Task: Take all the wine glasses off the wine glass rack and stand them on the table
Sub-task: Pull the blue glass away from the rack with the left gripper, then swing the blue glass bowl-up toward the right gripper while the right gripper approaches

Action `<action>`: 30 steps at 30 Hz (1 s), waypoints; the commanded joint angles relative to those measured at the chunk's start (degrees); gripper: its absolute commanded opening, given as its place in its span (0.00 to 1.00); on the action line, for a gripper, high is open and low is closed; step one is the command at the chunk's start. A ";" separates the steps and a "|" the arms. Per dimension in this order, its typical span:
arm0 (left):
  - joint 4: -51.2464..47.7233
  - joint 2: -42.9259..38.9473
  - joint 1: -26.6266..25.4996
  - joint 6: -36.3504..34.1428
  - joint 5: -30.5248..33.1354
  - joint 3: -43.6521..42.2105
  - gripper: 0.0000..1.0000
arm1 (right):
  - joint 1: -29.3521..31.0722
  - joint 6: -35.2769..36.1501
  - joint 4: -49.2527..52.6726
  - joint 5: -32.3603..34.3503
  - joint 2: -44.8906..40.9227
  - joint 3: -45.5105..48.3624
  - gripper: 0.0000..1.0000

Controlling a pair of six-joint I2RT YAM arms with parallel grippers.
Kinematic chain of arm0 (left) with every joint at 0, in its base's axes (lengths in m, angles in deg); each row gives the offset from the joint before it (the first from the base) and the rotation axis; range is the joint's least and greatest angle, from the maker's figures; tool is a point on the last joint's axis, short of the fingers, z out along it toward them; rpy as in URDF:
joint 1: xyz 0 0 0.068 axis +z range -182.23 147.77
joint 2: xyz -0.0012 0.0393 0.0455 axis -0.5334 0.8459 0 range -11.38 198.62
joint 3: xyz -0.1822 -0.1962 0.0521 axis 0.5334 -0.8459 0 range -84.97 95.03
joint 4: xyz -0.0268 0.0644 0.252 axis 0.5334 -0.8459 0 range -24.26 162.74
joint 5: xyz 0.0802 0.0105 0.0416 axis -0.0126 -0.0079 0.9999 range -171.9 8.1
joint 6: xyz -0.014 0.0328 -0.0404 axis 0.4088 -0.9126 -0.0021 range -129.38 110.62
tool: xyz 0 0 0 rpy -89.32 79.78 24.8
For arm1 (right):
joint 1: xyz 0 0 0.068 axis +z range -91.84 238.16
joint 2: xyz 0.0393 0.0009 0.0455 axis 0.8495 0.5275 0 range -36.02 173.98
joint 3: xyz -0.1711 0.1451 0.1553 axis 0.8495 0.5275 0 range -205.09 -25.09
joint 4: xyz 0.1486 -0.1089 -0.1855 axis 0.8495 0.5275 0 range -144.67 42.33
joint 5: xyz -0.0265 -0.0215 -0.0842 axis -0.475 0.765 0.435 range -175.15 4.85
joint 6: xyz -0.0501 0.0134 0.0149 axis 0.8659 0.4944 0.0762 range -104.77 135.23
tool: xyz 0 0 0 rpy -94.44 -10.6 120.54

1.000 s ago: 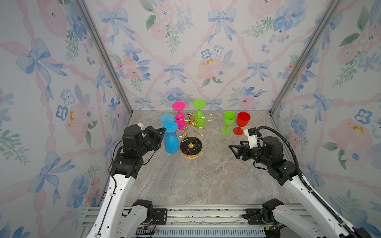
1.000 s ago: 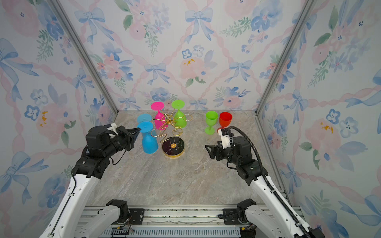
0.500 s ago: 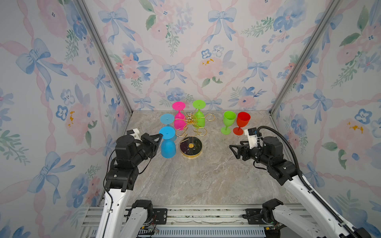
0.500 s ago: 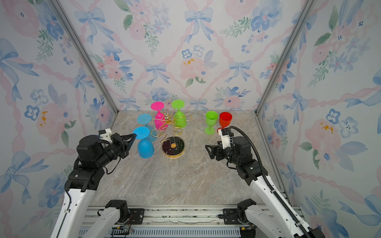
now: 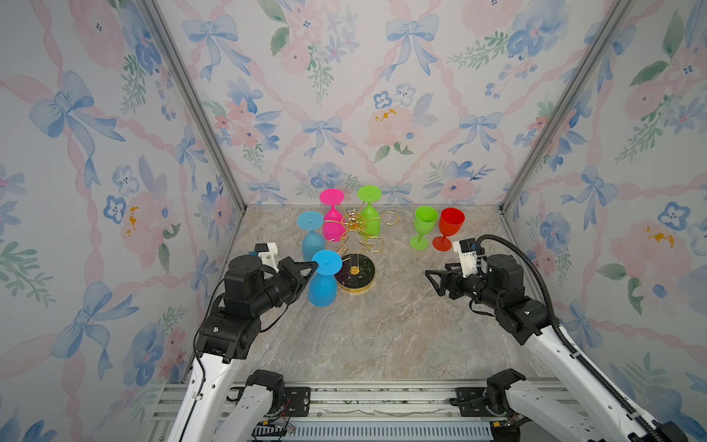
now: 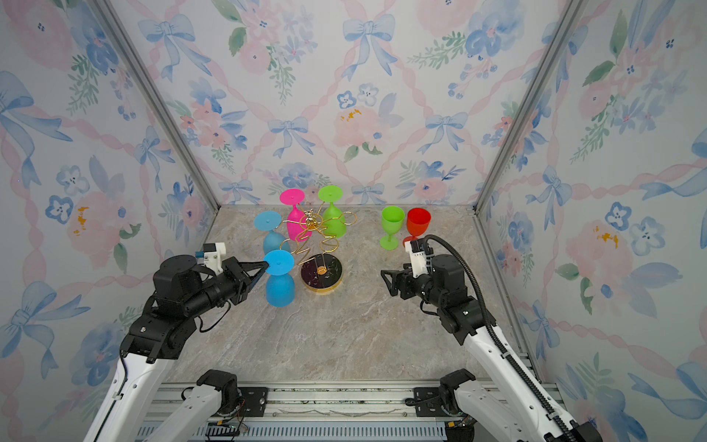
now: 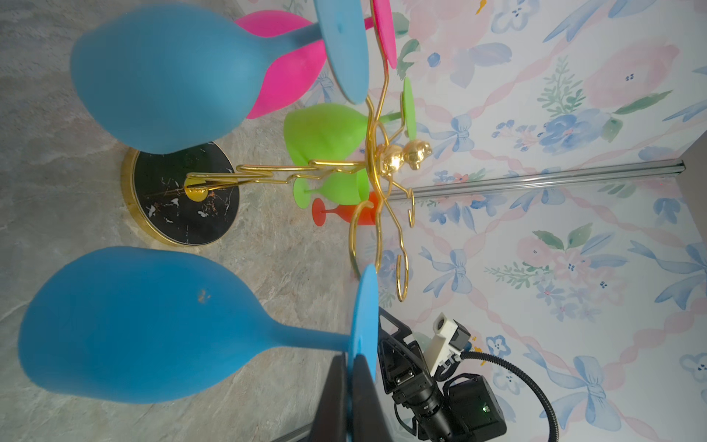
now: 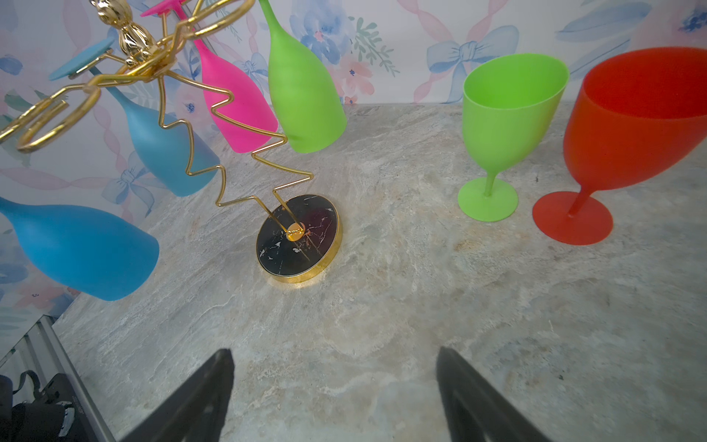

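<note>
Wine glass left of rack, seemingly clear.

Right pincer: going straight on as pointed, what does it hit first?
Likely the wine glass rack, at its black base or low stem; bare table lies between; right pincer height unclear.

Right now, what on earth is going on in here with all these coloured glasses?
A two-armed robot is taking wine glasses off a gold rack. Its left gripper is shut on the foot of an upside-down blue glass, held beside the rack and apparently clear of it. A second blue glass, a pink glass and a hanging green glass are on the rack. The right gripper hovers open, empty. A standing green glass and a red glass sit upright on the table.
</note>
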 commanded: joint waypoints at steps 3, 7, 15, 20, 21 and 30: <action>-0.13 2.65 -4.82 -5.13 -2.80 2.52 0.00 | 0.60 -1.70 -2.01 -0.16 -0.49 1.25 0.85; -0.09 5.19 -8.22 -7.51 -3.60 3.30 0.00 | 0.61 -2.52 -2.31 0.31 -0.41 0.95 0.85; 0.20 12.31 -14.92 -14.16 -7.41 7.76 0.00 | 0.58 -3.07 -0.66 2.51 -0.67 0.09 0.85; 0.79 18.01 -23.10 -19.37 -6.04 12.26 0.00 | 0.61 -3.56 0.95 5.00 -0.24 -0.65 0.85; 0.94 19.11 -24.97 -20.61 -5.26 13.11 0.00 | 0.56 -3.46 1.58 5.49 -0.12 -1.04 0.85; 3.61 26.70 -36.65 -30.95 4.96 17.36 0.00 | -0.65 -3.29 10.85 11.67 0.14 -4.82 0.86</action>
